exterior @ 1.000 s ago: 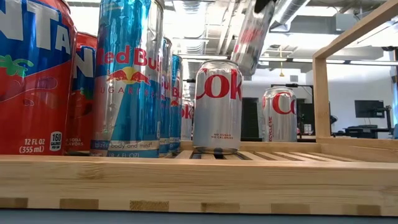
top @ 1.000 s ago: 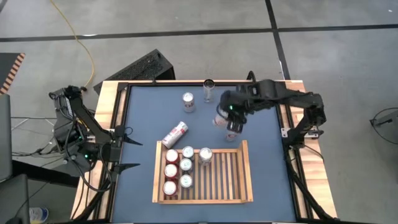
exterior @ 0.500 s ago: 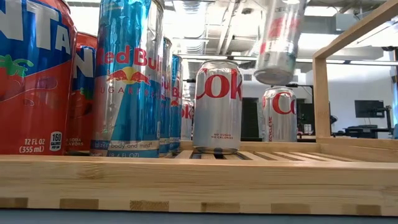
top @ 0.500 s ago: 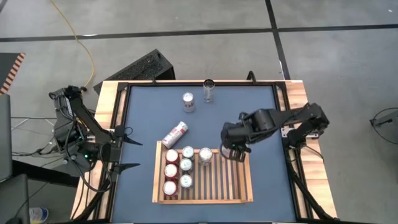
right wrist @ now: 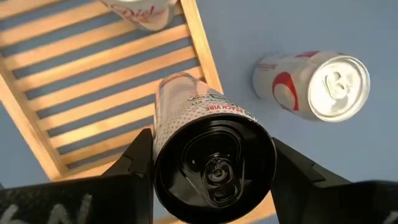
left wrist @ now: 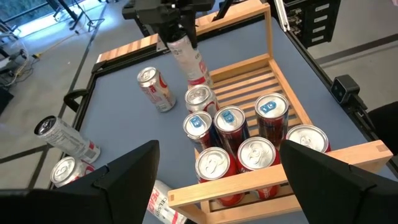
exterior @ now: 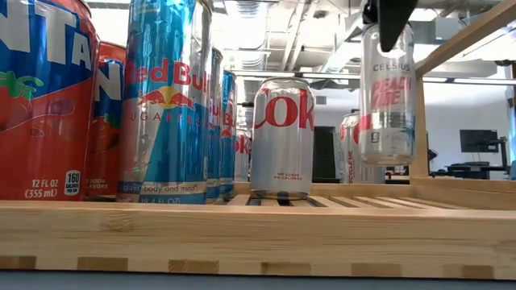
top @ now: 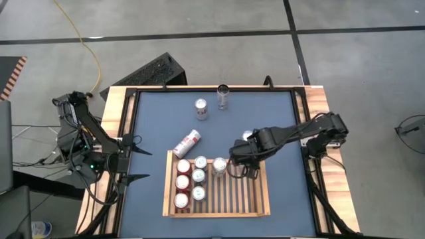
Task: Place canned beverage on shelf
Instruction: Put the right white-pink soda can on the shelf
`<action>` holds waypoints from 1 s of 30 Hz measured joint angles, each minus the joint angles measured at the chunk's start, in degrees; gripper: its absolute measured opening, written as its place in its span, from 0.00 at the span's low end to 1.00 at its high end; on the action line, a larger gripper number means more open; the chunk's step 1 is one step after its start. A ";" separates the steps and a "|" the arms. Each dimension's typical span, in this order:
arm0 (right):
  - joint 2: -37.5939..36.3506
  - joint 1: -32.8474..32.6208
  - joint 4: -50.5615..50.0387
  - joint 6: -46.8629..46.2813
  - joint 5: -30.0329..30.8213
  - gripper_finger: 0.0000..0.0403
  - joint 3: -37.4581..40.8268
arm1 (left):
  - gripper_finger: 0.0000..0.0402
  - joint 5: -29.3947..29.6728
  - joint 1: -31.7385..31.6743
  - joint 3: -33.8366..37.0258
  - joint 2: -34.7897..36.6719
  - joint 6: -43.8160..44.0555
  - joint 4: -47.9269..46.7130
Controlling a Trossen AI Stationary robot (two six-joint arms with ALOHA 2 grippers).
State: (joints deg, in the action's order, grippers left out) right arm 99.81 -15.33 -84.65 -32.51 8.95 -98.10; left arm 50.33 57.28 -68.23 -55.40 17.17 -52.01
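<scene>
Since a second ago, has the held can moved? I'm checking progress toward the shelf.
Yes. The Celsius can in the right gripper has moved from the open table to over the shelf, beside the Diet Coke can.

The right arm reaches in from the tabletop's right edge, elbow bent, its right gripper [top: 239,166] pointing down with fingers [right wrist: 140,158] clamped on a Celsius can [exterior: 387,93]. The left arm waits folded at the left edge, left gripper [top: 136,159] fingers spread apart.

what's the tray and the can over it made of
Tray: looks like pale unpainted wood, matte, with grain and slats showing. Can held in the right pincer: likely thin metal, glossy printed wall reflecting light, dark lid with pull tab.
</scene>
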 joint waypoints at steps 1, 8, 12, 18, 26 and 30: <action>0.00 0.06 0.32 -0.02 -0.10 0.48 0.04 | 0.80 0.01 0.00 -0.01 0.00 0.00 0.01; 0.03 0.04 2.05 0.62 -0.03 0.48 0.04 | 0.80 0.00 0.00 0.00 0.00 -0.02 0.00; 2.56 0.04 1.28 1.75 -0.23 0.48 0.08 | 0.80 0.00 0.00 0.00 0.00 -0.02 -0.02; 5.91 0.06 1.74 4.69 -1.09 0.48 0.00 | 0.80 0.00 0.00 0.00 0.00 -0.04 -0.02; 6.43 0.48 2.35 5.68 -0.07 0.49 -0.07 | 0.80 0.00 0.00 0.00 0.00 -0.04 -0.02; 6.40 0.48 4.61 6.91 0.44 0.49 -0.07 | 0.80 0.00 0.00 0.00 0.00 -0.02 -0.02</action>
State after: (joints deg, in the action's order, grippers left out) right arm 106.21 -14.85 -80.05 -25.60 9.38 -98.17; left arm 50.33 57.28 -68.23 -55.40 17.15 -52.03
